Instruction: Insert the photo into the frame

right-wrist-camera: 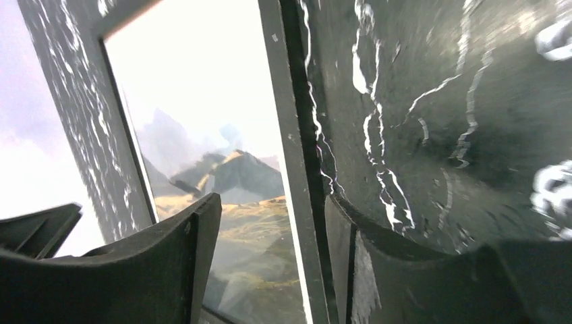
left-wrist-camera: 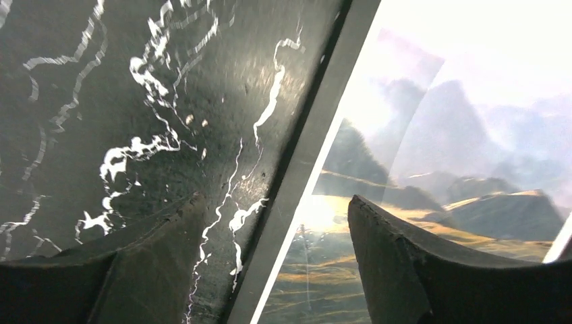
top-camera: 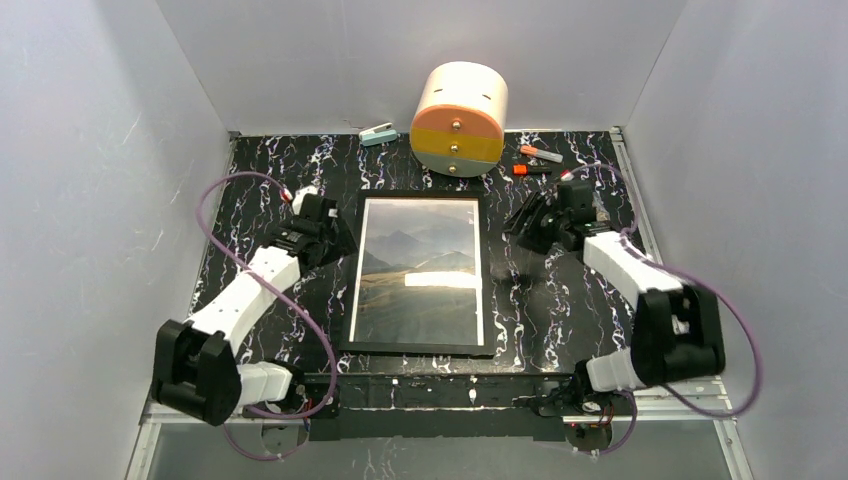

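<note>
The photo [top-camera: 420,270] lies inside the frame [top-camera: 415,348] on the table [top-camera: 260,170]; left jaws and right jaws stand spread, each hovering over a frame side

Built of white links and black joints, left arm [top-camera: 245,295] and right arm [top-camera: 625,262] alike. Looped by a purple cable [top-camera: 203,205] each. Tipped with black curved fingers [left-wrist-camera: 411,263].

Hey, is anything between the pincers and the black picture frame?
Nothing visible does. The left pincer is open across the left border of the black rectangular picture frame, the right pincer across its right border.
</note>
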Tool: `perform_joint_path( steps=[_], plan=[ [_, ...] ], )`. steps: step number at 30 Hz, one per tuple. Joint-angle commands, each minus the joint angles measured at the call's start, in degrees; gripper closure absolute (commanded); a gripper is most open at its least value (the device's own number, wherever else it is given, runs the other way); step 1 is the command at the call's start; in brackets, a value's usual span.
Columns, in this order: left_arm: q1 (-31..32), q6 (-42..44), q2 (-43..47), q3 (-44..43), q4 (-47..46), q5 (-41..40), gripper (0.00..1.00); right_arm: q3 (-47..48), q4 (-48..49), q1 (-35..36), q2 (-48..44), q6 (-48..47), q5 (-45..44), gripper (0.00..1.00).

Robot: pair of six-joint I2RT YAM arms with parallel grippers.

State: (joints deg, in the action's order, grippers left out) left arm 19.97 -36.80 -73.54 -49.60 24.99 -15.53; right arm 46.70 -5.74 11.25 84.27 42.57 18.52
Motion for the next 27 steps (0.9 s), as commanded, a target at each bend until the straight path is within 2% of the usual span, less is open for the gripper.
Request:
perform_joint_path(
  steps=[1,3,4,7,12,14,20,27],
  plan=[
    [0.07,4.21,6.41,-6.33,8.00,-4.65,0.19,5.78,-16.54,-0.26,-13.30,-4.67,-17.17,0.31],
    [0.07,6.73,9.68,-8.47,8.75,-2.87,0.03,6.20,-20.25,-0.26,-19.83,-5.70,-21.92,0.28],
    [0.07,7.55,11.24,-9.45,9.11,-2.50,0.02,6.43,-21.76,-0.26,-23.40,-6.15,-23.67,0.26],
    [0.07,9.83,15.51,-12.92,11.19,-3.53,0.02,8.41,-26.37,-0.17,-33.60,-8.65,-29.18,0.14],
    [0.16,13.19,22.41,-18.68,14.38,-4.35,0.02,16.28,-32.96,-0.15,-45.31,-11.92,-38.06,0.04],
    [0.14,13.92,25.30,-20.13,14.73,-3.92,0.02,20.26,-35.70,-0.10,-46.81,-12.44,-40.71,0.01],
    [0.16,14.62,32.19,-24.61,16.61,-5.76,0.02,29.19,-39.22,-0.11,-49.81,-13.18,-45.70,0.01],
    [0.16,15.26,33.45,-33.07,24.81,-11.11,0.02,36.22,-40.58,-0.13,-49.38,-14.74,-48.13,0.01]
  ],
)
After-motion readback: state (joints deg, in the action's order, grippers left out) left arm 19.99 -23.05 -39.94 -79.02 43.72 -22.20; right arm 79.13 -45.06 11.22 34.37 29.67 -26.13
